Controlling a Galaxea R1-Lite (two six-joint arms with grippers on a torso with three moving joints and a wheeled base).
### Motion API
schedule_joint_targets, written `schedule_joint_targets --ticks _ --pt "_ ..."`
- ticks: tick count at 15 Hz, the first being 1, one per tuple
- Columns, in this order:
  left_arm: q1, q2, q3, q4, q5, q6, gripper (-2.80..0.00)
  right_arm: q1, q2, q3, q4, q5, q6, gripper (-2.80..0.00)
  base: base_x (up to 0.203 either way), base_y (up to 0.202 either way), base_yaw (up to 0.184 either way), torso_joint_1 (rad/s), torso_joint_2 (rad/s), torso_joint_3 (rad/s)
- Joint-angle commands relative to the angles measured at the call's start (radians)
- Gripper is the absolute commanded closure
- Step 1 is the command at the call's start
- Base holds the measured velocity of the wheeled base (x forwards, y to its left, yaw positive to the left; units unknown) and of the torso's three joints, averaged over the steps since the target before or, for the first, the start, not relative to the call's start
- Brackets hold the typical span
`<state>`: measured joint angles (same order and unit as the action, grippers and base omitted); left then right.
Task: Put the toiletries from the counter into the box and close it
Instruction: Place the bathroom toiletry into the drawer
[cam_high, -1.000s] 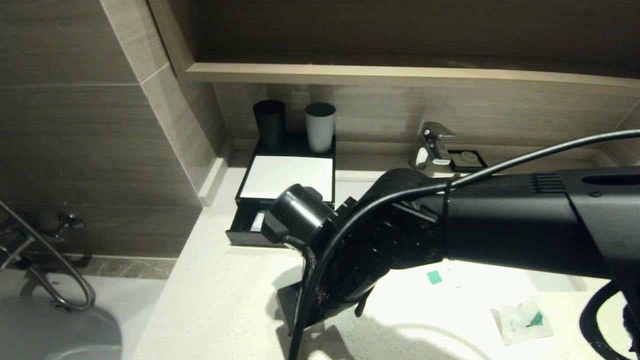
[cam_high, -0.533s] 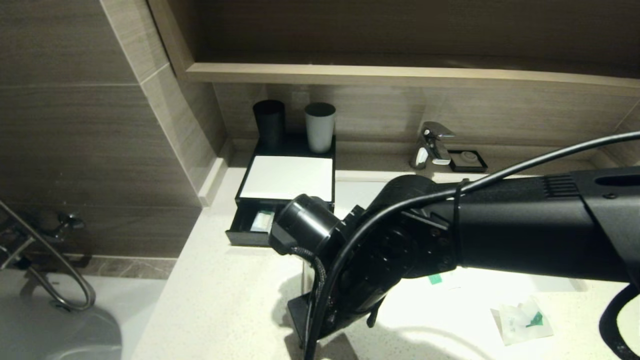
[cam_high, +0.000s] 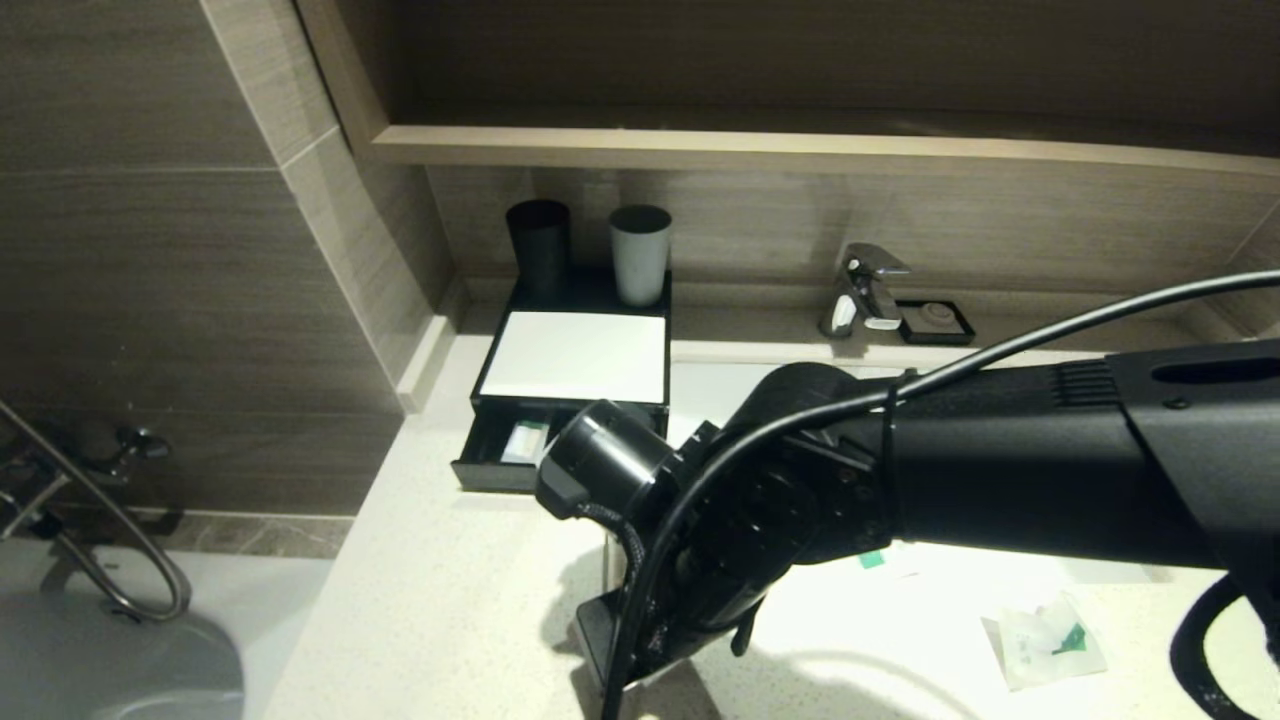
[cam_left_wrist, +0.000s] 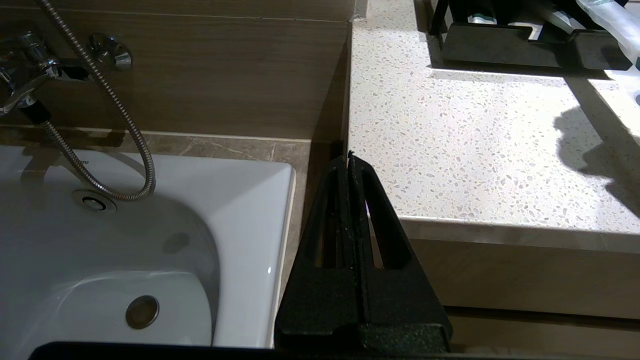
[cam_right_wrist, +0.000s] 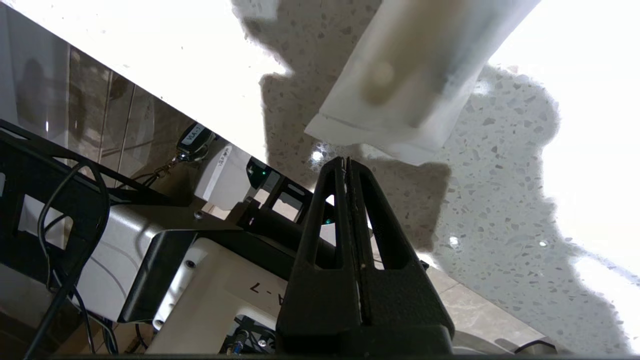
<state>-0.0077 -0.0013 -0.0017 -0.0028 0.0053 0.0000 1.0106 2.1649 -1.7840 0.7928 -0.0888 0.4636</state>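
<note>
right gripper (cam_right_wrist: 348, 162) fingers closed on the edge of a white packet, holding it over the counter (cam_high: 450, 600). box (cam_high: 575, 355) drawer open, one packet (cam_high: 525, 440) inside. squarish packet (cam_high: 1045, 640) lies on counter. left gripper (cam_left_wrist: 348, 157) closed, parked by counter edge.

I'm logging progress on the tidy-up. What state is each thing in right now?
box: drawer pulled open
drawer: holds at least one packet
squarish packet: lying on the counter
right gripper: closed on a white packet, holding it over the counter near the front edge
left gripper: shut, empty, parked off the counter's corner
</note>
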Motion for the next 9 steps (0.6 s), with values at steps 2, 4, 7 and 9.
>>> schedule_joint_targets --ticks 2,4,7,9 --pt "0.000 0.000 0.000 0.000 0.001 0.000 0.00 0.000 0.007 -0.014 0.000 -0.007 0.003 0.00 0.000 0.000 0.000 0.000 0.00 0.000" --pt "0.000 0.000 0.000 0.000 0.001 0.000 0.00 -0.001 0.013 -0.031 -0.001 -0.036 0.003 0.00 0.000 0.000 0.000 0.000 0.00 0.000" --pt "0.000 0.000 0.000 0.000 0.001 0.000 0.00 -0.003 0.023 -0.054 -0.009 -0.044 0.003 0.00 0.000 0.000 0.000 0.000 0.00 0.000" --pt "0.000 0.000 0.000 0.000 0.001 0.000 0.00 -0.003 0.040 -0.071 -0.009 -0.080 0.003 0.00 0.000 0.000 0.000 0.000 0.00 0.000"
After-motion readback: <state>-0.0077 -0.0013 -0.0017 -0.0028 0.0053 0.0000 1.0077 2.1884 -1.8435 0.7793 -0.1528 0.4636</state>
